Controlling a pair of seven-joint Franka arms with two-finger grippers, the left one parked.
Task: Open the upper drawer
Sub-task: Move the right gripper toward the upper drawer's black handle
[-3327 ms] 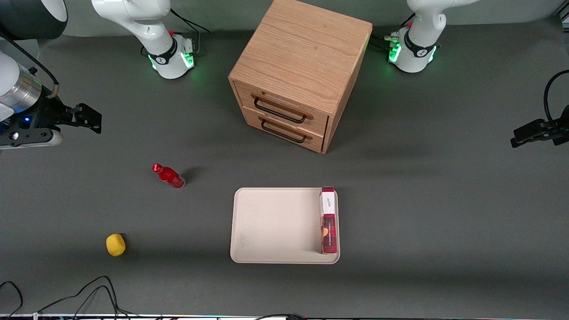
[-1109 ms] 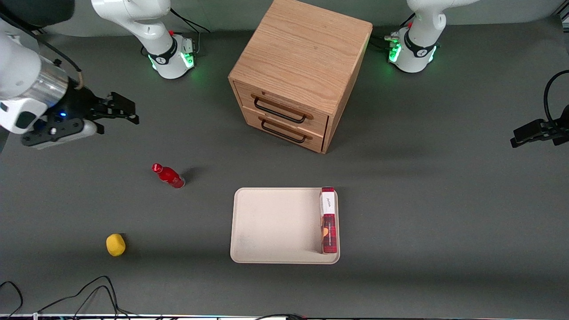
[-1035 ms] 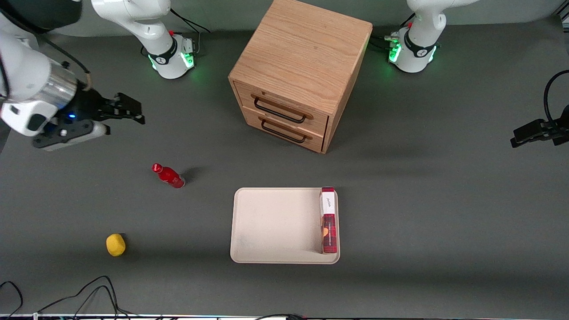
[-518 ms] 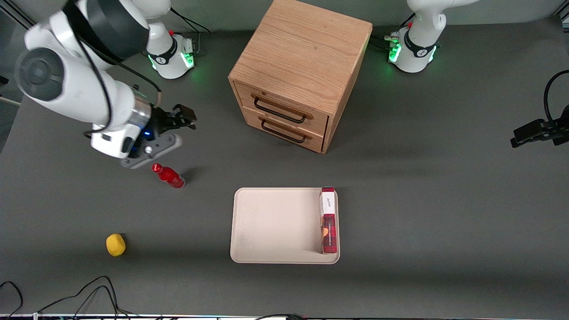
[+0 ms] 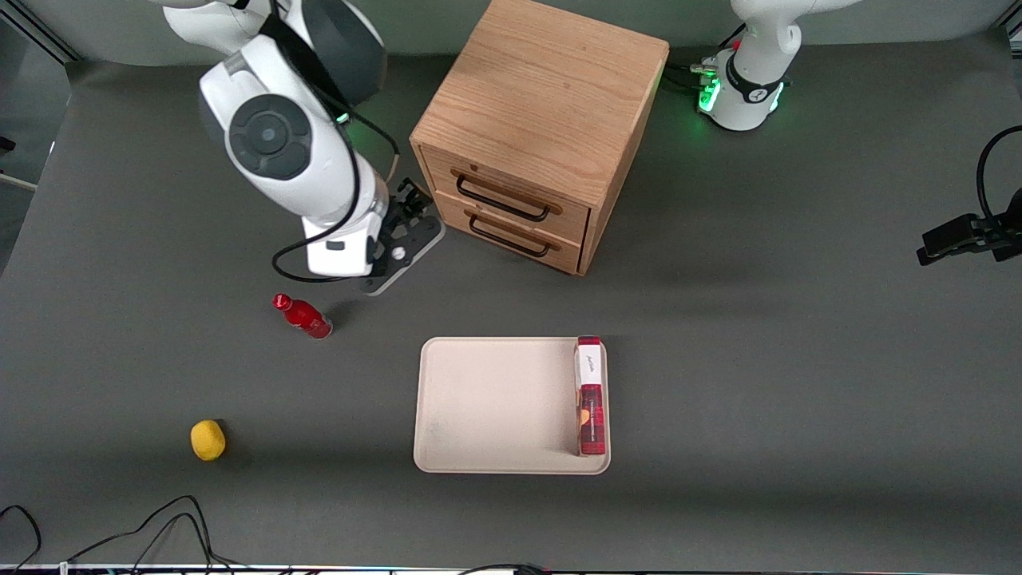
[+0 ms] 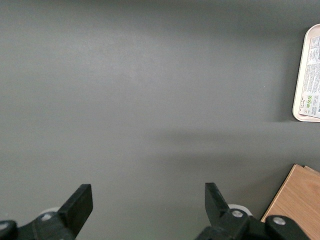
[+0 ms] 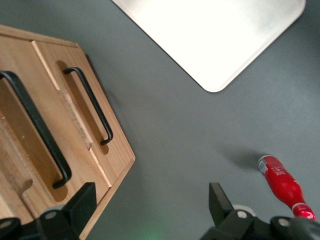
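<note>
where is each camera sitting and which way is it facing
Front view: high above the table, facing the arms, looking down on the cabinet and tray; shows the right arm and its pincer beside the upper drawer.
Right wrist view: on the working arm, facing the drawer fronts, the tray and the red bottle; its open pincer shows.
Left wrist view: on the parked arm, looking down at bare table.
Front and right wrist share drawers, tray, bottle.
</note>
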